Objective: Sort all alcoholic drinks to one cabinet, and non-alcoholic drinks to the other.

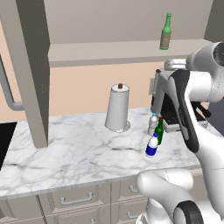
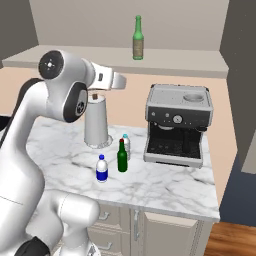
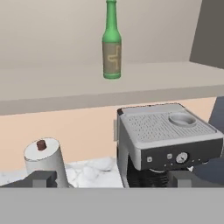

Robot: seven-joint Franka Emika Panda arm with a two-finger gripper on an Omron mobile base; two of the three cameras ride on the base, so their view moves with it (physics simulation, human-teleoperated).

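gripper jaws spread wide, holding nothing | pale olive-green glass bottle with tan label upright in open upper cabinet | dark green glass bottle, blue-labelled white plastic bottle, clear teal-capped plastic bottle clustered on marble counter

kitchen: marble counter, espresso machine, paper towel roll, cabinets.

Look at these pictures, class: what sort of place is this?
Most likely a home kitchen: a marble counter with drawers beneath, an espresso machine, a paper towel roll, and an open wall cabinet overhead.
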